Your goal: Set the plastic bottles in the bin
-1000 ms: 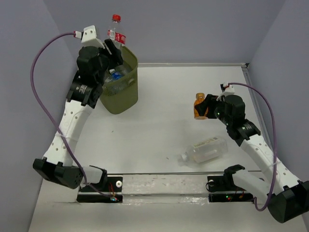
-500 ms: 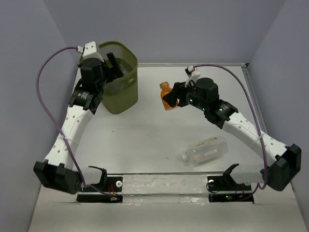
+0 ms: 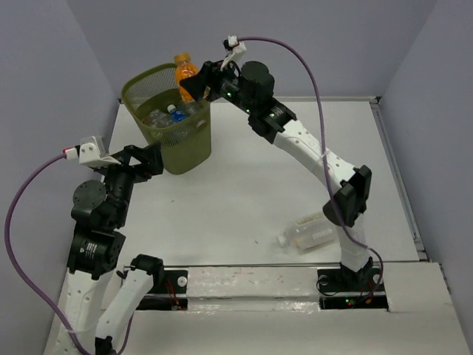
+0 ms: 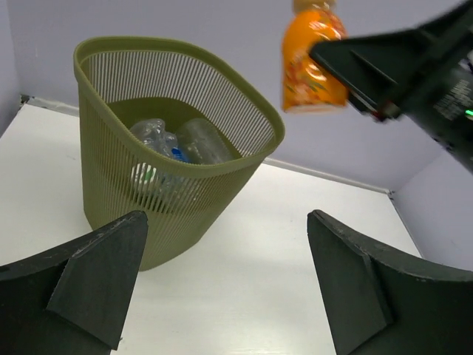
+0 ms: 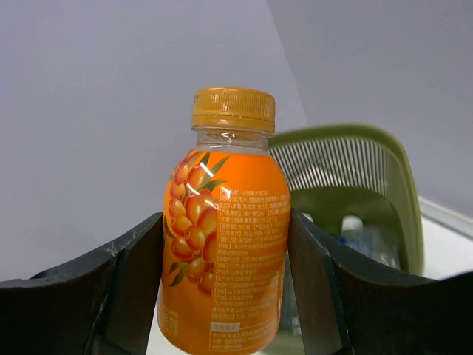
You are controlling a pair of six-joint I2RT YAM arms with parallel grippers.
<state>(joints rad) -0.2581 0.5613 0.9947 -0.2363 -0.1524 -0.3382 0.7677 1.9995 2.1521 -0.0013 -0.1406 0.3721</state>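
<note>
Above the far rim of the bin [image 3: 185,151], the right gripper [image 3: 196,83] holds the small orange bottle [image 5: 225,244] in the air. Its two fingers [image 5: 126,288] press against opposite sides of the bottle's body, clamped firmly on it. The bottle stands roughly upright with its orange cap on top, and it touches neither the rim nor the mesh. From the left wrist view it hangs higher than the rim and towards the bin's right side. Whether it sits squarely over the opening cannot be determined.

Inside the bin lie several clear bottles [image 3: 164,116], piled on the bottom; one white cap shows among them. The bin stands upright on the white table [image 3: 244,185] at its far left corner, close to the left wall.

Near the table's front edge, well apart from the bin, a large squarish clear bottle [image 3: 312,230] lies on its side. Its cap end points left, and neither arm touches it.

On the near side of the bin, the left gripper [image 4: 225,285] faces the mesh wall. Its fingers [image 4: 100,277] are spread wide with nothing between them. It is near the bin but not in contact with it.
</note>
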